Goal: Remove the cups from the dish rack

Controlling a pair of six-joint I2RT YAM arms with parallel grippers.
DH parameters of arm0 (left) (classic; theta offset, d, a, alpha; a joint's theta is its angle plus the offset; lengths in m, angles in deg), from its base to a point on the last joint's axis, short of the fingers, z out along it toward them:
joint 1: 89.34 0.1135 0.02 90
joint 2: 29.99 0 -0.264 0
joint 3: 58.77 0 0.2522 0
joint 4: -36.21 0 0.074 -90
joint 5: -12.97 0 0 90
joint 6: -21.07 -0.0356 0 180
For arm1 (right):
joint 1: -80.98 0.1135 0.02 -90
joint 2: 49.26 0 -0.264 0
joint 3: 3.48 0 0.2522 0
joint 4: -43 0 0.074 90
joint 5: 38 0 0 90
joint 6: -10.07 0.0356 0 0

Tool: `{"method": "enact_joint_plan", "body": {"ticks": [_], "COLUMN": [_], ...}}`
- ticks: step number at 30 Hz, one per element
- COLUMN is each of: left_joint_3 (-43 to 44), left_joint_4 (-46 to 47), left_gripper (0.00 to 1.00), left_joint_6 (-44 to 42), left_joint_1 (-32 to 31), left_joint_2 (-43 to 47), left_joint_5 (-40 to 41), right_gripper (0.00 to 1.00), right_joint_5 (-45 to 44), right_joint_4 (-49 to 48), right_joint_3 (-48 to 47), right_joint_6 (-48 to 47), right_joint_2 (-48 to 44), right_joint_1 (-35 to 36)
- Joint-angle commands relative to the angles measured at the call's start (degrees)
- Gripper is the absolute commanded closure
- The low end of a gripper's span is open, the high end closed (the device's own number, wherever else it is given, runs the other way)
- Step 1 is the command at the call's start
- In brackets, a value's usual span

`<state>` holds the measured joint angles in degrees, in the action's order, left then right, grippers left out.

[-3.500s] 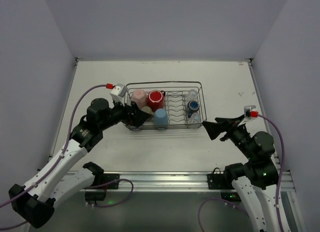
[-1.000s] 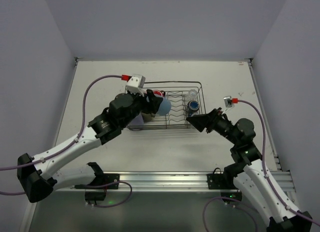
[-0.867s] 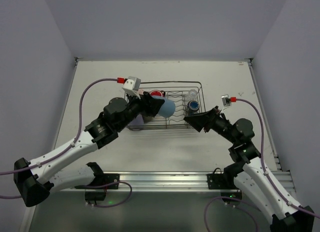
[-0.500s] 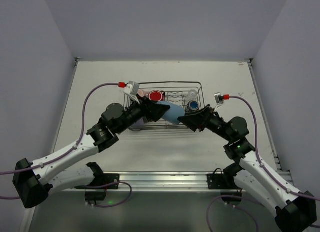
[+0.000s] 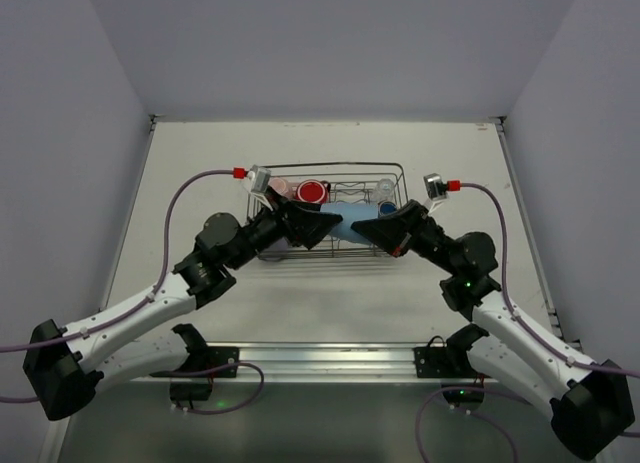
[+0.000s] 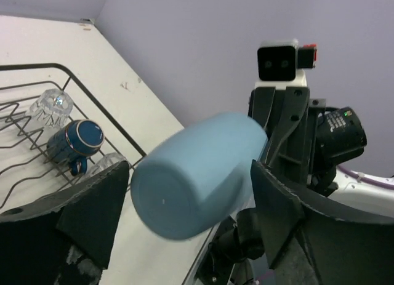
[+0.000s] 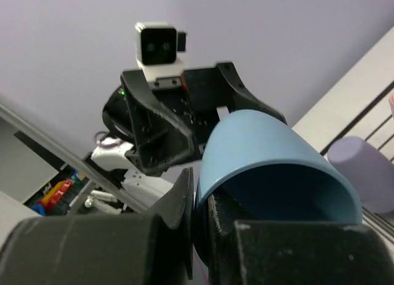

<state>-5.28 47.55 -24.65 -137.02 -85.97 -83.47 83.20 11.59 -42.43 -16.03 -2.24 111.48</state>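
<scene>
A light-blue tumbler (image 5: 357, 226) hangs sideways above the front of the dish rack (image 5: 330, 165), between both arms. My right gripper (image 5: 385, 230) is shut on the tumbler's rim (image 7: 265, 146), one finger (image 7: 178, 205) outside the wall and one inside. My left gripper (image 6: 189, 168) is open, its fingers standing apart on either side of the tumbler's closed end (image 6: 200, 174). In the rack remain a red mug (image 5: 311, 192), a pink cup (image 5: 281, 186), a dark blue cup (image 6: 77, 140), a clear glass (image 6: 52, 106) and a lavender tumbler (image 7: 363, 174).
The rack's wavy floor wires show in its middle, just behind the held tumbler. Both arms' forearms cross the table in front of the rack. The table's walls close in at left, right and back.
The two arms came together over the rack's front. The right gripper shut on the light-blue tumbler's rim, and the left gripper, which carried it there, opened around it.
</scene>
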Motion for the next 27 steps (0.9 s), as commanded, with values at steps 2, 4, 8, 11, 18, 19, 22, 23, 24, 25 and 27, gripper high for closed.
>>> {"method": "enact_joint_plan", "body": {"ticks": [2, 4, 8, 11, 18, 19, 22, 23, 24, 25, 27], "left_joint_3": [2.71, 4.65, 9.57, 10.2, 5.01, 4.75, 3.7, 3.08, 2.99, 3.08, 2.99], "left_joint_4": [-8.55, -17.31, -33.59, -45.29, -55.6, -55.86, -54.82, -54.46, -54.28, -54.46, -54.72], "left_gripper": [0.09, 0.0, 0.0, 0.0, 0.0, 0.0, 0.0, 0.0, 0.0, 0.0, 0.0], "left_joint_6": [-7.07, -10.15, -17.36, -21.85, -22.47, -22.65, -23.44, -23.7, -23.88, -23.97, -24.06], "left_joint_1": [-0.4, -0.4, -0.4, -0.4, -0.48, -0.48, -0.4, -0.48, -0.4, -0.4, -0.4], "left_joint_2": [4.74, 8.24, 13.79, 16.34, 19.69, 20.21, 21.18, 21.18, 20.83, 20.4, 19.78], "left_joint_5": [3.26, 8.86, 16.88, 22.77, 28.23, 28.93, 30.08, 29.99, 29.82, 29.73, 29.73], "right_gripper": [1.0, 1.0, 1.0, 1.0, 1.0, 1.0, 1.0, 1.0, 1.0, 1.0, 1.0], "right_joint_5": [-5.0, -8.6, -17.55, -32.91, -44.91, -45.17, -45.88, -45.62, -45.27, -45.09, -43.52], "right_joint_4": [5.4, 17.35, 42.65, 61.83, 80.74, 82.42, 87.17, 87.79, 88.66, 88.85, 88.94], "right_joint_3": [-5.21, -8.72, -20.66, -32.7, -51.16, -53.01, -58.73, -59.7, -60.93, -61.38, -62.25], "right_joint_6": [-5.61, -11.48, -25.63, -36.89, -47.89, -49.47, -52.46, -53.08, -53.96, -54.23, -54.93], "right_joint_2": [-0.26, -2.89, -3.35, 1.48, 17.47, 19.66, 29.41, 33.88, 36.01, 37.77, 42.96], "right_joint_1": [-0.35, -0.27, -0.35, -0.62, -14.22, -16.85, -19.42, -19.78, -20.13, -20.65, -21.27]}}
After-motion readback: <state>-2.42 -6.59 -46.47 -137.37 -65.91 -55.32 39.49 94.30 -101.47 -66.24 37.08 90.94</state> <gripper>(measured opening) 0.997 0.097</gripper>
